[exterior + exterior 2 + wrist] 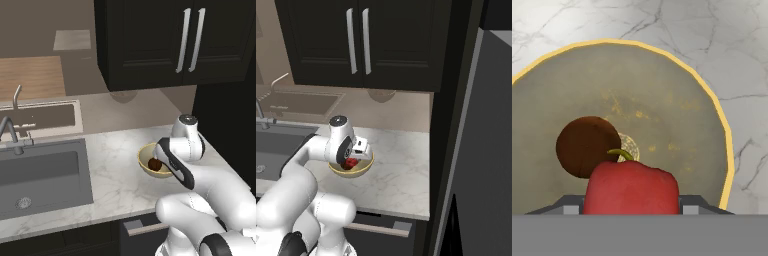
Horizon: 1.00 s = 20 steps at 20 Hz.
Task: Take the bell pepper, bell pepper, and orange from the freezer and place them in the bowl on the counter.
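The red pepper sits clamped between the jaws of my end effector, stem up, hanging over the inside of the yellow bowl with the dark orange lying on the bowl's floor just beside and below it. My worry is the release: if I let go from here the pepper may land on the orange, roll off it and hop the low rim onto the marble surface, or knock the orange out. I judge a lower, off-centre drop safer.
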Motion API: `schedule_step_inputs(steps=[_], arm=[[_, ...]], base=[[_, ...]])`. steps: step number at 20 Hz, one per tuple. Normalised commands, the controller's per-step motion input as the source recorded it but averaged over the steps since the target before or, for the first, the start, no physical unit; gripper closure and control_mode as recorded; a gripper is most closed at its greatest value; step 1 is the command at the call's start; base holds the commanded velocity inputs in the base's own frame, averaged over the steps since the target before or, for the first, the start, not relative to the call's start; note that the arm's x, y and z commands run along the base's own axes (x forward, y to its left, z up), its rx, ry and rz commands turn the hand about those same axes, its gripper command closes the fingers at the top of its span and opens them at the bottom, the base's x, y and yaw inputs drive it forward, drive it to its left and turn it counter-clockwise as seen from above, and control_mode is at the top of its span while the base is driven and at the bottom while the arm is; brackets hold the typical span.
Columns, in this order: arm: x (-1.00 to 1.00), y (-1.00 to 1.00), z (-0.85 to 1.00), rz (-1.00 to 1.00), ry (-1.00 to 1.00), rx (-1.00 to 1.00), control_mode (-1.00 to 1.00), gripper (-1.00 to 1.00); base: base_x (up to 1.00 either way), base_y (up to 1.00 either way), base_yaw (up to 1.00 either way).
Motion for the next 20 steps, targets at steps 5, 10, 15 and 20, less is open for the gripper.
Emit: schedule_step_inputs(steps=[5, 10, 15, 20], arm=[[0.15, -0.14, -0.15, 0.0, 0.0, 0.0, -1.0, 1.0], [0.12, -0.14, -0.16, 0.0, 0.0, 0.0, -1.0, 1.0], [0.09, -0.04, -0.14, 0.0, 0.02, 0.0, -1.0, 1.0], [0.14, 0.0, -0.16, 0.0, 0.0, 0.0, -1.0, 1.0]], base=[[0.0, 0.0, 0.0], [0.0, 0.0, 0.0], [0.0, 0.0, 0.0], [0.0, 0.0, 0.0]])
